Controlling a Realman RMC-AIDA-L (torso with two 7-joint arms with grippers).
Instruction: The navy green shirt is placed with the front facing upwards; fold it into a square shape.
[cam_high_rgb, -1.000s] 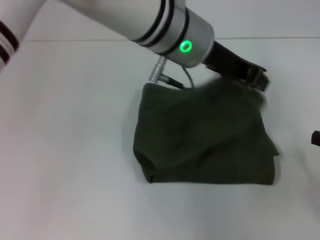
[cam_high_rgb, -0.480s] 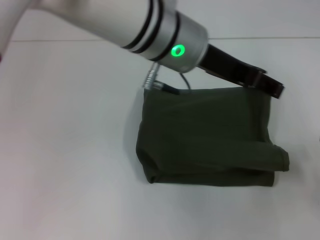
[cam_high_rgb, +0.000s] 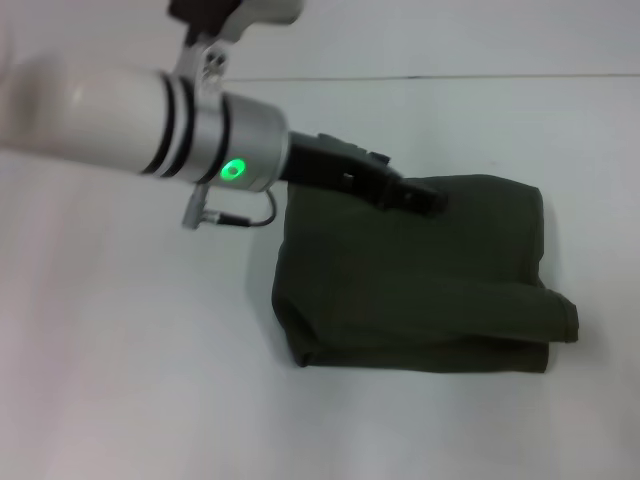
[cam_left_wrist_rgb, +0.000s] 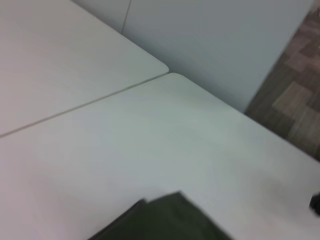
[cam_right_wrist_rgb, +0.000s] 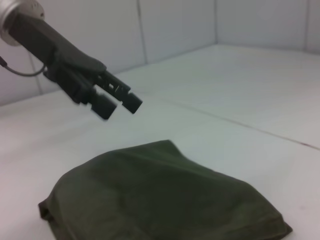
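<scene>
The navy green shirt (cam_high_rgb: 410, 275) lies folded into a rough square on the white table, plain side up, with no lettering showing. A fold of cloth sticks out at its near right corner (cam_high_rgb: 560, 320). My left gripper (cam_high_rgb: 425, 197) hovers just above the shirt's far edge, open and holding nothing. The right wrist view shows the same gripper (cam_right_wrist_rgb: 120, 106) in the air above the shirt (cam_right_wrist_rgb: 160, 195), its two fingertips wide apart. Only a corner of the shirt (cam_left_wrist_rgb: 165, 220) appears in the left wrist view. My right gripper is out of view.
The white table (cam_high_rgb: 120, 380) stretches bare to the left and front of the shirt. A seam between two tabletops (cam_left_wrist_rgb: 85, 102) runs behind it. The table's far corner, a wall and the floor (cam_left_wrist_rgb: 295, 100) appear in the left wrist view.
My left gripper has drawn back leftward from the shirt's far right corner, leaving the cloth behind. The top layer settled flat a second ago and has lain still since.
</scene>
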